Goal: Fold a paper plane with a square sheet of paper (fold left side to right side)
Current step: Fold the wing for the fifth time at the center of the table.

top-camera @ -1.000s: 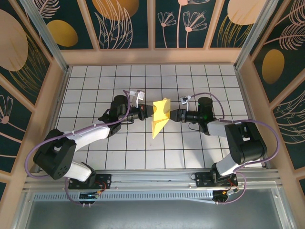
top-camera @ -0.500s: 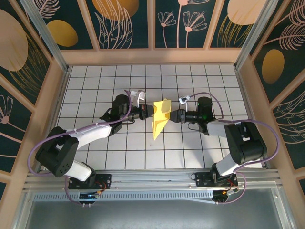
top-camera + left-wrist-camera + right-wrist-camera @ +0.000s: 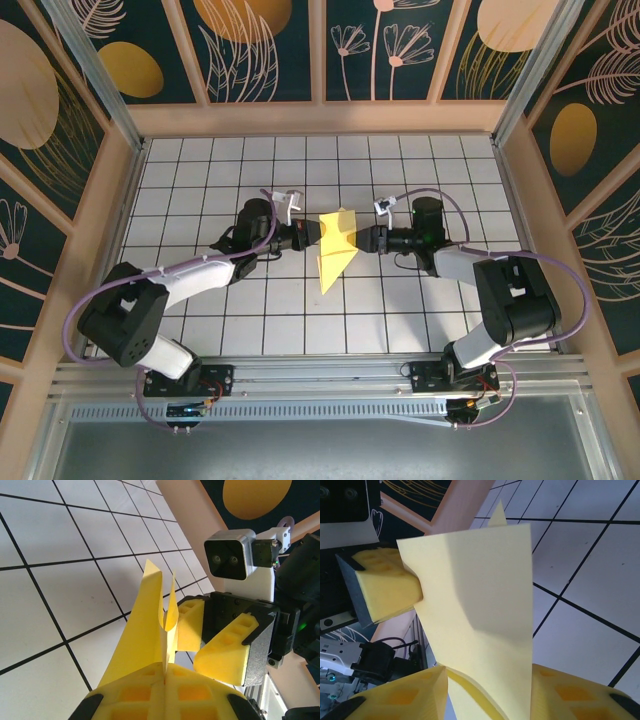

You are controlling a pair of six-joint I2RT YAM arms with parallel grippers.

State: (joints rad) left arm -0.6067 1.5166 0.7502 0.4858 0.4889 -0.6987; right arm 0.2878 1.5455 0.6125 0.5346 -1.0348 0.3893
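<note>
I am holding the paper plane [image 3: 335, 248] up off the tiled table [image 3: 200, 180], my left pincer [image 3: 312, 235] pinching its left side. My right pincer [image 3: 363, 240] is straddling the opposite flap, spread. As I judge it, it should be squeezing squarely, without tugging.

From above, the left gripper [image 3: 311, 233] and right gripper [image 3: 363, 240] flank the folded paper [image 3: 334, 247], yet their fingertips are too small for us to tell where they meet it. In the left wrist view we lose the left gripper's pads [image 3: 132, 695] at 6 o'clock, the paper's lower part vanishes between them, and the right gripper's body is cut at 3 o'clock. In the right wrist view the paper runs out at 6 o'clock and covers part of the left gripper's pad [image 3: 385, 587] at 9 o'clock.
</note>
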